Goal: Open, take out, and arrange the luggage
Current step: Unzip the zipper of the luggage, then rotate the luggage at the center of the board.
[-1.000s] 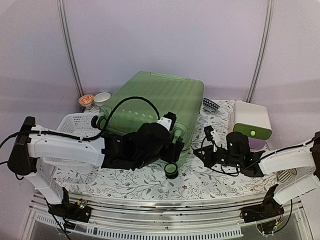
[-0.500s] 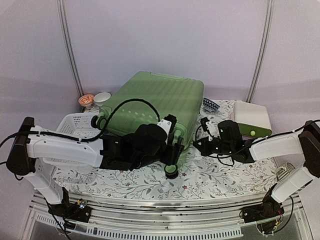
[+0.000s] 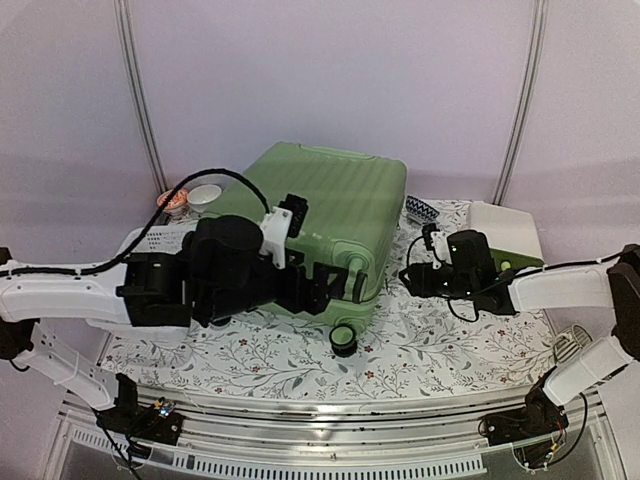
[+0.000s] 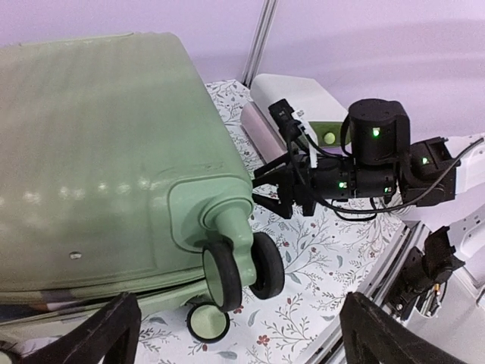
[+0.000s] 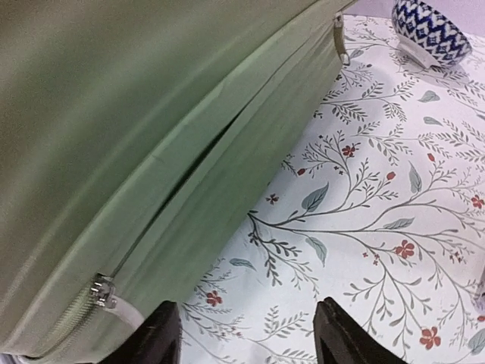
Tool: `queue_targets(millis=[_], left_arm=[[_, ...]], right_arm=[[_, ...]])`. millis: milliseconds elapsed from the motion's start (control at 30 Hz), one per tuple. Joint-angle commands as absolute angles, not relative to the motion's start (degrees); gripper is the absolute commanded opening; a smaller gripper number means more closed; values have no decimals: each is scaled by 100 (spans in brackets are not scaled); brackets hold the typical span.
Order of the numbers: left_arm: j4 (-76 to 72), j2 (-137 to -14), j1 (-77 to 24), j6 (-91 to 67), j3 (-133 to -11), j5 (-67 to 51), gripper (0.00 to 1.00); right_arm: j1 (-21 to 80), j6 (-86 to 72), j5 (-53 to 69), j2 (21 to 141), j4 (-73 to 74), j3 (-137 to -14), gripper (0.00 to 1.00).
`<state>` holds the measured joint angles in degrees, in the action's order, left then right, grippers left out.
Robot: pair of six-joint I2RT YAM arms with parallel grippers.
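We find the luggage (image 3: 320, 205) lying on its broad side at the middle back of the worktop (image 3: 440, 345), with its wheels (image 4: 239, 269) toward the near edge. The shell is down, so whatever it holds is hidden. In the right wrist view the zip (image 5: 102, 292) slider sits low on the side seam. Beyond the slider the seam shows a narrow slit, through which we can see nothing of the inside.

The left fingers (image 4: 98, 337) stand wide apart, gripping nothing, just off the wheeled corner of the luggage. The right fingers (image 5: 151, 337) are also apart, with only the floral cloth between them. They are close beside the luggage's right side and clear of it.

Other containers noted:
- A white perforated basket (image 3: 150, 240) sits left of the luggage, largely covered by the left arm. We cannot tell its contents.
- A white bowl (image 3: 205, 193) and a red bowl (image 3: 172, 200) stand side by side behind the basket, near the luggage's near left corner. We cannot judge what is in them.
- A blue bowl (image 5: 428, 30) stands right of the luggage, and its interior is not visible.
- A white box (image 3: 505, 230) with a green front sits at the right, behind the right arm. Nothing of its inside shows.
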<state>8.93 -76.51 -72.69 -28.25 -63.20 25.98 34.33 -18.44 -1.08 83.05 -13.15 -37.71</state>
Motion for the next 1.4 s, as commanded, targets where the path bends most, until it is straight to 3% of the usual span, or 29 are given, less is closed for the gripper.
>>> queue_targets(millis=[0,100,333,500,700,900,1067,1367], left_arm=[[1672,-6972,-6735,-2993,-6014,2195,94],[1912,-6477,-6223,-2900,-5802,1985,96],[2730,-5282,-5275,-3268,-5540,2675,98],[2782,-4755,-3898,-2930,-5319,1761,98],[2681,-4911,-2280,-2594,-5247,250,98],[2356,-5133,-1214,-2626,-5120,-11,98],[2455,-5441,-869,-2938,-5185,933,98],[2088,-6038,-691,-2973,-5106,751,98]], right_arm=[[3450,-1813,-216,7593,-903,-3714,77],[3445,-1866,-415,7316,-368,-3915,99],[3448,-2342,-786,7228,1034,-4699,99],[3443,-2797,-1083,7216,1749,-5232,99],[3450,-2522,-951,6738,1495,-5019,99],[3440,-2472,-861,6344,1201,-4735,99],[3440,-2445,-838,6378,1207,-4743,99],[3443,-2357,-739,6576,1066,-4865,99]])
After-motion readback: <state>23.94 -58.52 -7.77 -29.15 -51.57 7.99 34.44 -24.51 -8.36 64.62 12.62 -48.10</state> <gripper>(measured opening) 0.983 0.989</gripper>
